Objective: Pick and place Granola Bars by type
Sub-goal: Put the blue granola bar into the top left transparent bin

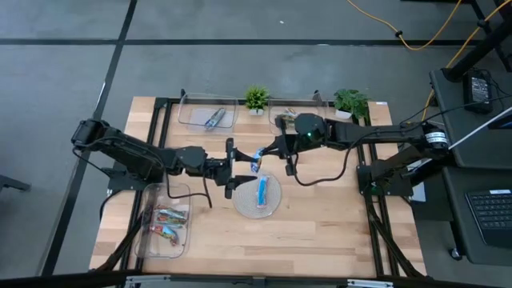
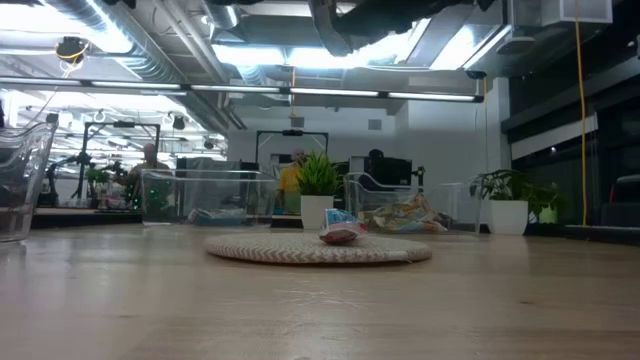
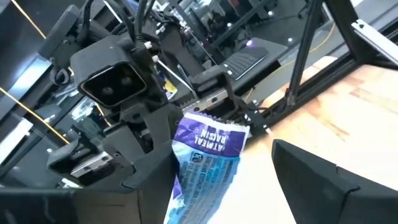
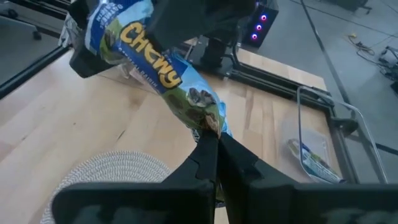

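While my right gripper (image 4: 211,146) pinches one end of the blue granola bar (image 1: 258,159) above the round plate (image 1: 276,204), my left gripper (image 1: 232,166) brackets its other end, spread; I'd close before releasing.

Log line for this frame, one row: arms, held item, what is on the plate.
right gripper: shut on blue granola bar above table | left gripper: open, at bar's other end | round plate: another blue bar
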Robot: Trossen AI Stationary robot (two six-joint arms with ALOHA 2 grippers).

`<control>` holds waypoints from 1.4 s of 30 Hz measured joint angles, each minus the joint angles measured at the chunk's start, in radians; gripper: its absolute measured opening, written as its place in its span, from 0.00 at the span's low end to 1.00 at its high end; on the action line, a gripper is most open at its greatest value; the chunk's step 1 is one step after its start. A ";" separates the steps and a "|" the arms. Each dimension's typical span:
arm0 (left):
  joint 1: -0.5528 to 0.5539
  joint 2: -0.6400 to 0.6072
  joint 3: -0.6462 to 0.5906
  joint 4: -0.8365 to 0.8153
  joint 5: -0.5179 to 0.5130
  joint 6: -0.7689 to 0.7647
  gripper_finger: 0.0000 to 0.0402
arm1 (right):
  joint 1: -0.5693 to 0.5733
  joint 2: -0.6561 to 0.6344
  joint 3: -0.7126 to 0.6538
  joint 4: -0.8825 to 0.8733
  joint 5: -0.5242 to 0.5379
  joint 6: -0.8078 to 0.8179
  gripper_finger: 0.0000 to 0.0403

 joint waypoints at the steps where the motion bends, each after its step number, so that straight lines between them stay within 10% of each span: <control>1: 0.002 0.002 0.000 0.006 0.000 0.000 0.62 | 0.000 0.000 0.000 -0.001 0.000 -0.001 0.03; 15: 0.013 0.003 0.000 0.062 0.000 -0.025 0.45 | -0.006 0.000 0.000 -0.006 0.000 -0.003 0.03; 29: 0.014 0.003 0.000 0.079 -0.015 -0.027 0.07 | -0.025 0.000 0.000 -0.017 0.000 0.005 0.03; 42: 0.014 0.003 0.000 0.080 -0.081 -0.017 0.03 | -0.025 -0.001 0.001 -0.047 0.005 -0.035 0.05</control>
